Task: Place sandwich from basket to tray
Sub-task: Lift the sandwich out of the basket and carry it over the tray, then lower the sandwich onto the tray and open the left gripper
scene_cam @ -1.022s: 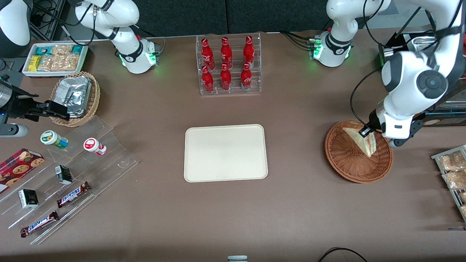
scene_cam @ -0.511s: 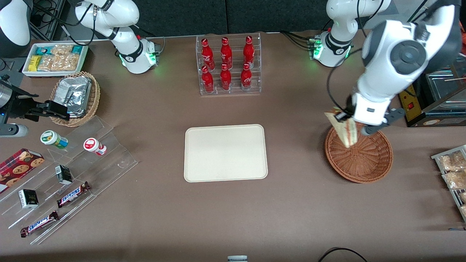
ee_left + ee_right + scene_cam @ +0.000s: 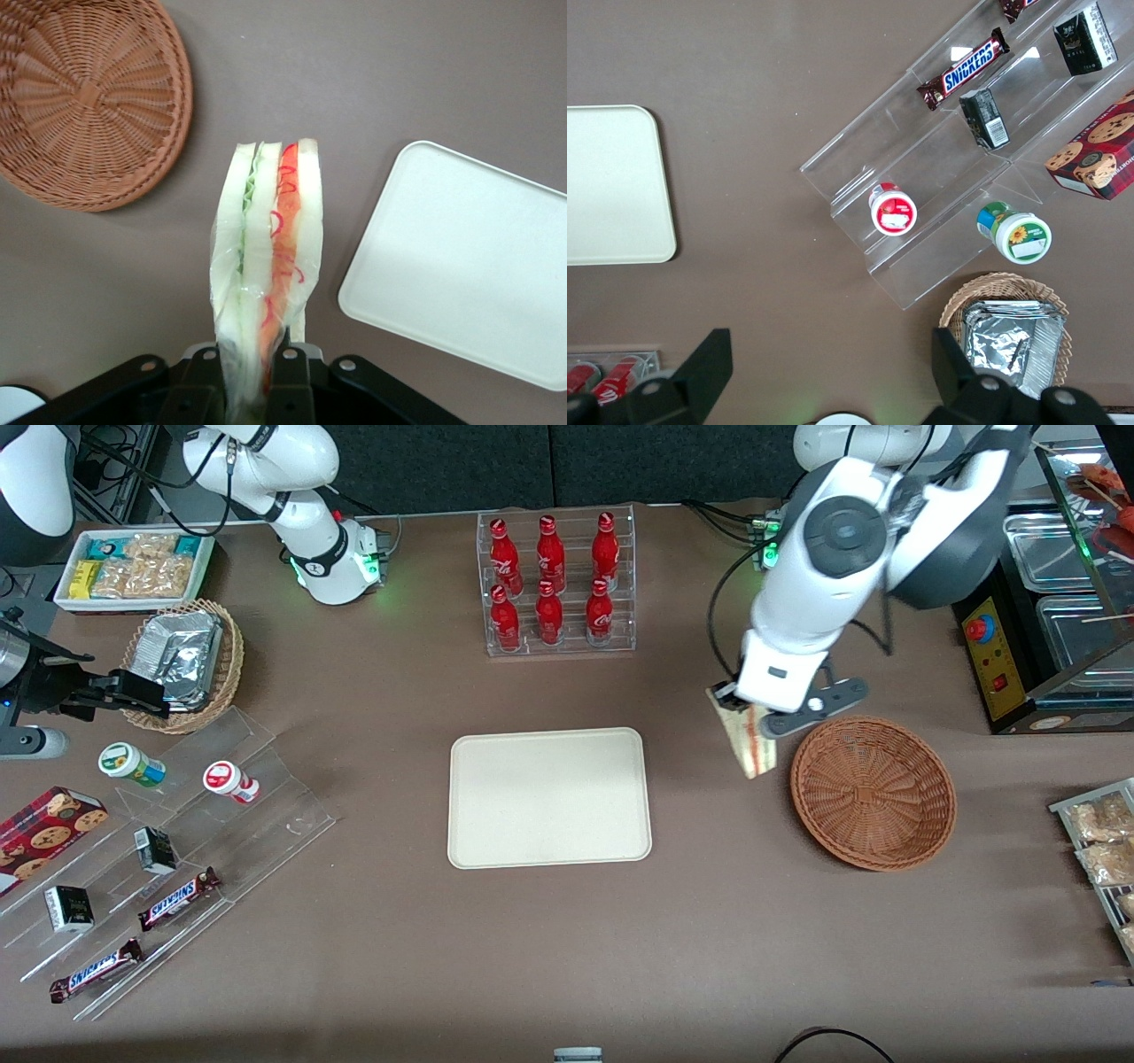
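Between basket (image 3: 873,793) and tray (image 3: 549,797), the gripper (image 3: 740,708), half-hidden under its arm, now carries the sandwich (image 3: 751,746) clamped, clear of the basket.

The gripper (image 3: 252,376) clamps the sandwich (image 3: 266,266), hiding its held end between the fingers (image 3: 288,381). In the wrist view the picture's edge cuts off part of the basket (image 3: 89,97) and one end of the tray (image 3: 469,266). In the front view the arm's wrist covers the upper corner of the sandwich (image 3: 749,744).
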Robot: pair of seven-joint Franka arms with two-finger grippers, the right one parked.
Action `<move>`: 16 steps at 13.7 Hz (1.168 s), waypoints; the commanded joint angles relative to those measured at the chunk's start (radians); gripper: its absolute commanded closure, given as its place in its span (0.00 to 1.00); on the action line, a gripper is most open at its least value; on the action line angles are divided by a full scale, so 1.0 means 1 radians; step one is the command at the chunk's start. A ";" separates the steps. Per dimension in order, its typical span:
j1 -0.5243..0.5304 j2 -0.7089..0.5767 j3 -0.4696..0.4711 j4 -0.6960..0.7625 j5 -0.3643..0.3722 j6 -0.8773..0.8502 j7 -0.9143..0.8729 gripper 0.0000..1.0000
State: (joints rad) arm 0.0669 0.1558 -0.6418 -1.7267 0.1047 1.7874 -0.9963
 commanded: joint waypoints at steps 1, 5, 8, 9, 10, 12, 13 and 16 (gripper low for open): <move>-0.099 0.158 -0.006 0.127 0.107 -0.023 -0.131 1.00; -0.231 0.361 -0.004 0.265 0.245 -0.016 -0.168 1.00; -0.309 0.468 0.001 0.302 0.321 0.113 -0.168 1.00; -0.332 0.497 0.004 0.302 0.361 0.150 -0.182 1.00; -0.351 0.523 0.004 0.300 0.384 0.162 -0.183 1.00; -0.365 0.571 0.004 0.299 0.424 0.202 -0.182 1.00; -0.369 0.588 0.004 0.299 0.446 0.237 -0.183 1.00; -0.409 0.642 0.017 0.305 0.504 0.294 -0.183 1.00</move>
State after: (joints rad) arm -0.3058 0.7576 -0.6417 -1.4663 0.5628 2.0722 -1.1697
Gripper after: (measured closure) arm 0.841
